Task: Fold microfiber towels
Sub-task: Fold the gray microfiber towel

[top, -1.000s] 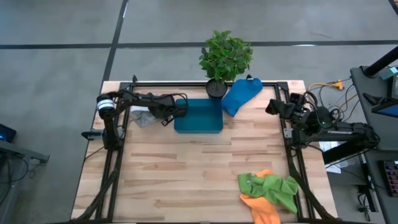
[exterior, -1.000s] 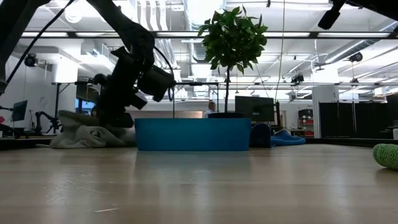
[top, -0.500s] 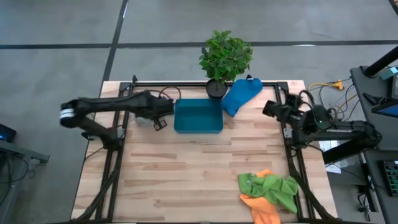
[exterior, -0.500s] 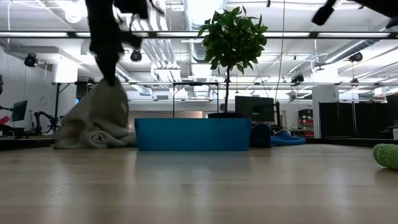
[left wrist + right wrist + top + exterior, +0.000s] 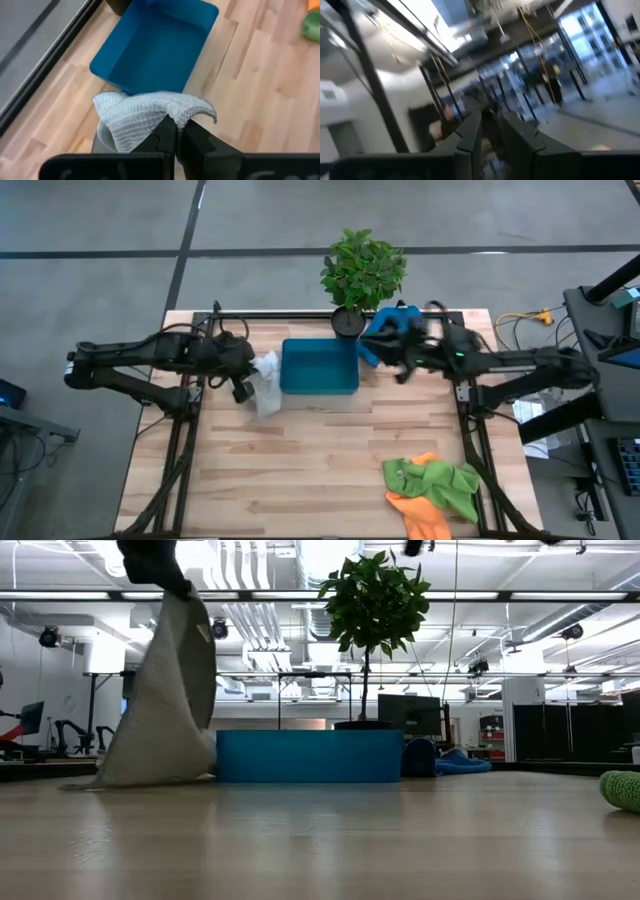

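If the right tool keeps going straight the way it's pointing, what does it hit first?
Probably nothing on the table: from above, the right tool points left, hovering over the bright blue towel's edge by the blue tray. It is high, so it may pass over both.

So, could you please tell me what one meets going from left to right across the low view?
Grey-white towel hanging from the left end effector → blue tray → bright blue towel → lime green towel.

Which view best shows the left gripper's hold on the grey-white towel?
The left wrist view: the left gripper is shut on the grey-white towel. The high view shows the towel beside the blue tray; the low view shows it hanging; the right wrist view misses it.
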### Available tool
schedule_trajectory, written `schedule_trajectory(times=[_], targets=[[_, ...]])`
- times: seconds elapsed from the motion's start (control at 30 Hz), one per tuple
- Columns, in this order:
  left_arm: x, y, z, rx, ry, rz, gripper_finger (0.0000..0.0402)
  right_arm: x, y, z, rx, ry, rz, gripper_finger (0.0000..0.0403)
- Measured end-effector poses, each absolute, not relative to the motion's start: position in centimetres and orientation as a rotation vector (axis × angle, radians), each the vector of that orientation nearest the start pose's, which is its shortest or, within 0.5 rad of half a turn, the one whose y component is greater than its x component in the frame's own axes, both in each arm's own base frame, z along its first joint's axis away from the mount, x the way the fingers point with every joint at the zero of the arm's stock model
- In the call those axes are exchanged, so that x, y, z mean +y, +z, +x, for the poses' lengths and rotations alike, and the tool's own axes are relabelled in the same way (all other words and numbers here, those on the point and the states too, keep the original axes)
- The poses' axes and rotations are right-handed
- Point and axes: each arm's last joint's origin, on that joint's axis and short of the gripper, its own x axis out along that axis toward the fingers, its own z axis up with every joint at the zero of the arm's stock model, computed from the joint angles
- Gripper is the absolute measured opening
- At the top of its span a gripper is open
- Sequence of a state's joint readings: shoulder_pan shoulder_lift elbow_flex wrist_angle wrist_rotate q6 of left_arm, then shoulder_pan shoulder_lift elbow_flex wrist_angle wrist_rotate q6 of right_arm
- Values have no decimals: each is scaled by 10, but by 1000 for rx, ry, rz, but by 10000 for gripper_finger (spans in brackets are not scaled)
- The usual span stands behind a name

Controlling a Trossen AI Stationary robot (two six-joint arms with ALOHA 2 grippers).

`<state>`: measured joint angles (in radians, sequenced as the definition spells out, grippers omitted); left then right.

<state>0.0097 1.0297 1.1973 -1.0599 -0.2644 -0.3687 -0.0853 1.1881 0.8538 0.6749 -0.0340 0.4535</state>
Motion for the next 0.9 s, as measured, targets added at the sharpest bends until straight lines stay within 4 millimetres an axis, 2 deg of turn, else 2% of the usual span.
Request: schedule_trajectory(times=[0.2, 0.43, 0.63, 0.9], targets=[[3, 358, 172, 806, 385, -298, 0, -17, 353, 333, -45, 48, 304, 111], [-5, 366, 163, 767, 328, -381, 0, -3, 351, 393, 109, 88, 7, 188], [-5, 383, 153, 685, 340, -481, 0, 4, 329, 432, 183, 114, -114, 200], [-5, 402, 149, 584, 323, -541, 0, 4, 320, 461, 186, -52, -184, 179]])
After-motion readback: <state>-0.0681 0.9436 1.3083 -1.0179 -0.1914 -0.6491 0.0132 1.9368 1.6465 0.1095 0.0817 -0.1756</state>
